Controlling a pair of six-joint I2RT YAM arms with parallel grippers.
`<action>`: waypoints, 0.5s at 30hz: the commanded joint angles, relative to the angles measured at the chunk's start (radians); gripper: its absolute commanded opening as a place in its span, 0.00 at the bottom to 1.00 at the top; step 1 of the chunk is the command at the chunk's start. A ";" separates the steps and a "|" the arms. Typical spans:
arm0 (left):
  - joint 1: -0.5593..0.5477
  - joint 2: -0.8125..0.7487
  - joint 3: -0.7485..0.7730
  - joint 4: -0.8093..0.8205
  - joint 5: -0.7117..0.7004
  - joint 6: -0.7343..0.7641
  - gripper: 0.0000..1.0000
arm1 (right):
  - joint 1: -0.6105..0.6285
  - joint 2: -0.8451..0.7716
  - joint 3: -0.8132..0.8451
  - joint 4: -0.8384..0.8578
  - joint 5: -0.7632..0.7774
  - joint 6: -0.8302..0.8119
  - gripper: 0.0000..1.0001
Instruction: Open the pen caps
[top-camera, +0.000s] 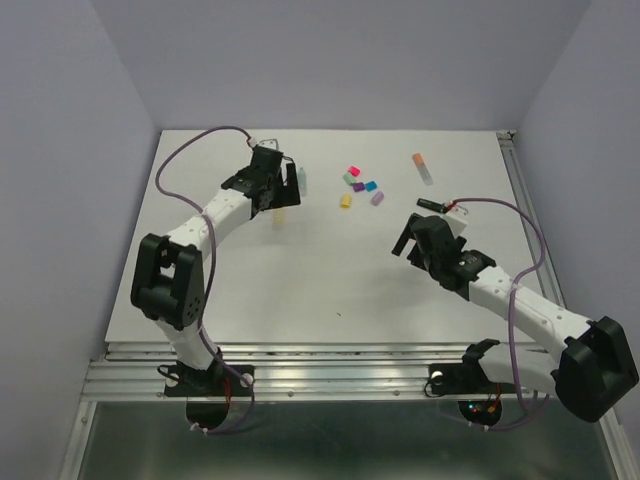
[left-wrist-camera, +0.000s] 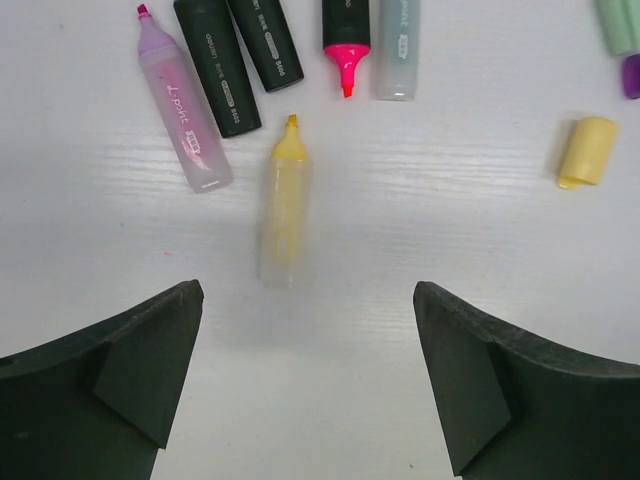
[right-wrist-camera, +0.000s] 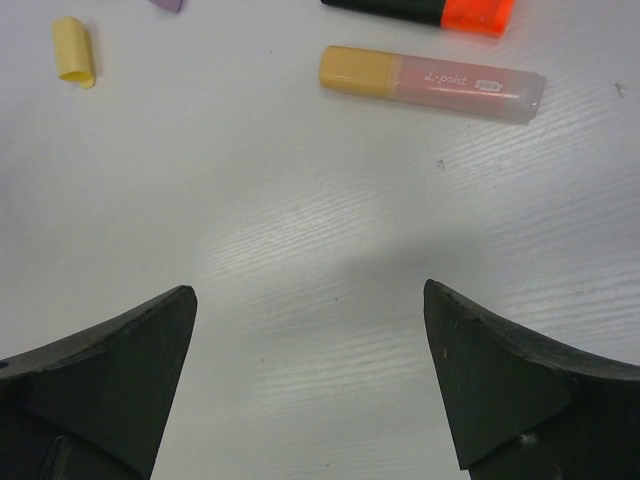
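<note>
Loose pen caps (top-camera: 360, 186) clustered far-centre on table (top-camera: 300, 290): pink, green, purple, blue, lilac. Yellow cap (left-wrist-camera: 587, 150) on its side, near edge of cluster. Yellow pen (left-wrist-camera: 285, 205) uncapped, blurred, tip pointing away, just below row of uncapped pens (left-wrist-camera: 215, 65): lilac, 2 black, pink-tipped black, pale one. Pastel pen (right-wrist-camera: 430, 83) w/ orange cap on, flat; black pen (right-wrist-camera: 420, 10) w/ orange end beside it.

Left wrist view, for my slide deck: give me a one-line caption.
Open left hand over an uncapped yellow pen, a yellow cap lying apart at right.

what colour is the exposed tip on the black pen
Pink; the tip shows best in the left wrist view.
</note>
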 joint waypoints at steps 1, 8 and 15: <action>-0.030 -0.220 -0.095 0.019 0.052 -0.065 0.99 | -0.004 0.020 0.079 -0.043 0.085 -0.086 1.00; -0.148 -0.495 -0.372 0.152 0.089 -0.158 0.99 | -0.025 0.211 0.208 0.090 0.134 -0.491 1.00; -0.165 -0.592 -0.498 0.186 0.122 -0.191 0.99 | -0.130 0.466 0.488 -0.020 -0.019 -0.678 1.00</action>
